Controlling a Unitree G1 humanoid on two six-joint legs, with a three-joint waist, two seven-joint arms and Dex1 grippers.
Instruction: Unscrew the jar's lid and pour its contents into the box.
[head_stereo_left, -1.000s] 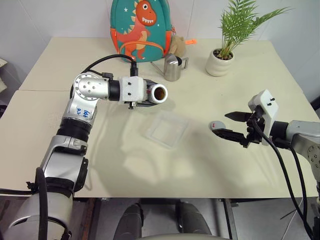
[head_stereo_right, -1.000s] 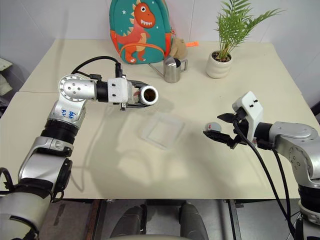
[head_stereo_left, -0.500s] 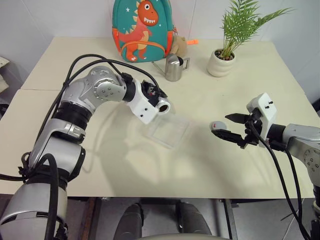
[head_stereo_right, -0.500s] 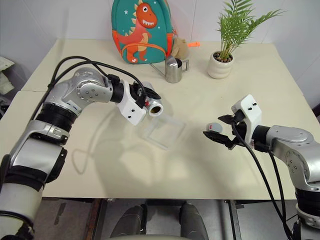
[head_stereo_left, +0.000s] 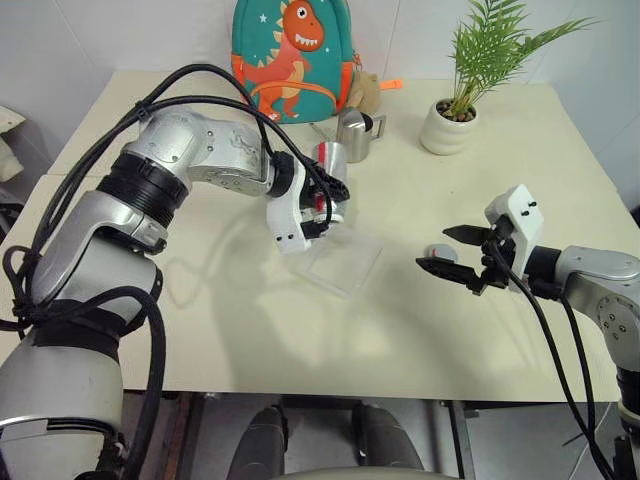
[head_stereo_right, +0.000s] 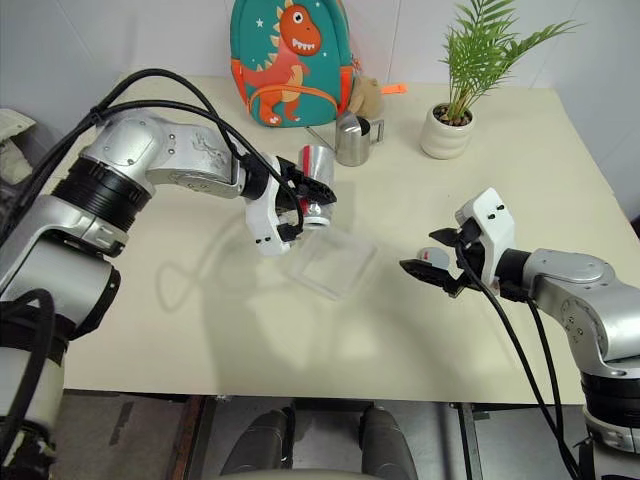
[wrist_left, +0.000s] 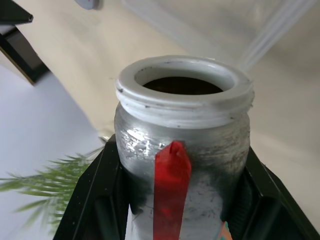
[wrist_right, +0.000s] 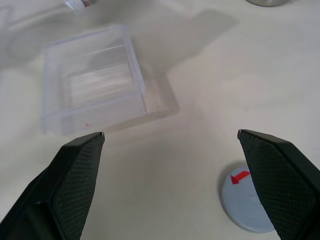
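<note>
- Beige tabletop (head_stereo_left: 480, 330): clear box (head_stereo_left: 343, 262) at centre, lid (wrist_right: 248, 198) lying off to the right.
- Left fingers (head_stereo_right: 300, 200) pinch the open jar (head_stereo_right: 314, 186), tipped above the box's far-left edge.
- Right fingers (head_stereo_left: 448, 252) spread, empty, over the lid.
- Judgement: centre the mouth over the box, then tip further.

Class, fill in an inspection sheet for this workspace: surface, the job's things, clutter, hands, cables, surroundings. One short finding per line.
Surface: cream table, seam on its left side.
Job's things: jar open, tipped mouth-down beside the clear box; lid lying flat on the table; contents not visible in the box.
Clutter: dinosaur backpack, steel pitcher, potted plant along the far edge.
Hands: left hand shut on the jar; right hand open above the lid.
Cables: black cables loop over the left arm; another trails from the right wrist.
Surroundings: white wall behind the table.
</note>
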